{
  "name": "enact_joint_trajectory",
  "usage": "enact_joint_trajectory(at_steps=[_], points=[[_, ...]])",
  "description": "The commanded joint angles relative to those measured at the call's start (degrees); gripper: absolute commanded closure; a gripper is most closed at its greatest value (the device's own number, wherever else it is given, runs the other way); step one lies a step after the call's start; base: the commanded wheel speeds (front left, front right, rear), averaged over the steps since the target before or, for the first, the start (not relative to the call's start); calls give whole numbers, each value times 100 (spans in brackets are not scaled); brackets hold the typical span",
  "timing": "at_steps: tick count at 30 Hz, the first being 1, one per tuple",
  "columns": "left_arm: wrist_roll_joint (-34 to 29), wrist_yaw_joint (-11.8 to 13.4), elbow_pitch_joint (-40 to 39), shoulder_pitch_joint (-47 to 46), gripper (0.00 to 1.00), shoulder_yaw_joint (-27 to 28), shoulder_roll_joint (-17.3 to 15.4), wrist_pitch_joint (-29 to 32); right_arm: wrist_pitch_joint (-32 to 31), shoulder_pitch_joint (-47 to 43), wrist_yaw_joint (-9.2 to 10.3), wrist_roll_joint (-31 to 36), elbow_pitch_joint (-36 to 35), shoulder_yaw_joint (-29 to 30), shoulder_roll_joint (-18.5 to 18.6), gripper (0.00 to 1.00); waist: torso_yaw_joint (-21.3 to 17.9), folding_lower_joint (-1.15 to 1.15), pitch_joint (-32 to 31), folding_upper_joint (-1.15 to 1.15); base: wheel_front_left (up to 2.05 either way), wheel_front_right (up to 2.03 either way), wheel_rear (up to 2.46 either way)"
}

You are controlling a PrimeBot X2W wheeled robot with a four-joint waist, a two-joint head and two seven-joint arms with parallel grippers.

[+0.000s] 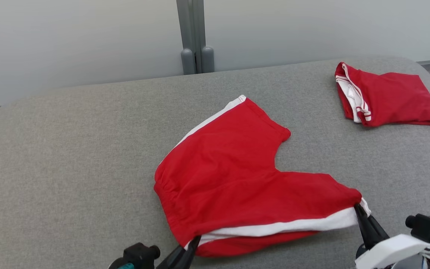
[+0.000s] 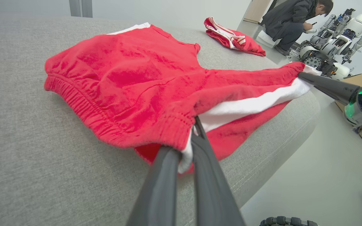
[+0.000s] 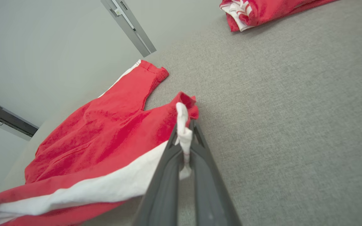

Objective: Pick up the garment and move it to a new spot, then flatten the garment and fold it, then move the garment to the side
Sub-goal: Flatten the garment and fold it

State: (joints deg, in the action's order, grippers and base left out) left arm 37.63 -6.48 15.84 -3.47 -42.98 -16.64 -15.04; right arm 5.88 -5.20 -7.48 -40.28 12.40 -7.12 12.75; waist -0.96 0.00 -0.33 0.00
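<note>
The garment (image 1: 233, 168) is a pair of red shorts with a white side stripe, spread over the near middle of the grey padded table (image 1: 69, 149). My left gripper (image 1: 194, 241) is shut on the waistband corner at the near edge; the left wrist view has that waistband (image 2: 156, 125) pinched between its fingers (image 2: 206, 163). My right gripper (image 1: 358, 207) is shut on the white-striped leg hem at the right. In the right wrist view the hem (image 3: 184, 125) is bunched between the fingers (image 3: 168, 175), and the shorts' near edge is lifted off the table.
A second red garment (image 1: 386, 95), folded, lies at the table's far right corner. A pale wall with a grey post (image 1: 194, 37) stands behind the table. In the left wrist view a person (image 2: 291, 22) crouches beside other robots (image 2: 335, 40) on the floor beyond the table's edge.
</note>
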Motion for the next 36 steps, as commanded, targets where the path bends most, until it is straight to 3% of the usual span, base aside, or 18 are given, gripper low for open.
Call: enact_joint_trajectory(at_steps=[1,6,12,24,33,34,35,36], points=[[-81,15,-30,-171,100,84,10,-16,-70,226,-2,123,-110,78,-36,100,24,0,1,0,0,0,0],[-100,-6,-50,-448,100,257,77,-16,-354,927,-2,385,-108,168,-140,100,190,0,93,0,0,0,0],[-129,-56,91,-1082,100,348,260,-16,-586,2193,-2,648,474,199,-234,100,616,0,463,0,0,0,0],[415,-109,1207,-2701,100,343,1006,-16,-519,5022,-2,1208,3234,668,-214,100,1545,0,1543,0,0,0,0],[612,-108,1837,-3237,100,179,1188,-16,-26,6059,-2,1540,4713,622,-351,100,1646,0,1858,0,0,0,0],[599,-108,1890,-3269,95,186,1195,-16,59,6125,-2,1568,4834,599,-349,63,1640,0,1872,0,0,0,0],[550,-108,1920,-3294,76,179,1203,-16,130,6171,-1,1589,4919,572,-355,28,1637,0,1879,0,0,0,0],[474,-108,1950,-3324,14,145,1210,-16,185,6203,-1,1601,5017,516,-354,0,1637,0,1884,0,0,0,0]])
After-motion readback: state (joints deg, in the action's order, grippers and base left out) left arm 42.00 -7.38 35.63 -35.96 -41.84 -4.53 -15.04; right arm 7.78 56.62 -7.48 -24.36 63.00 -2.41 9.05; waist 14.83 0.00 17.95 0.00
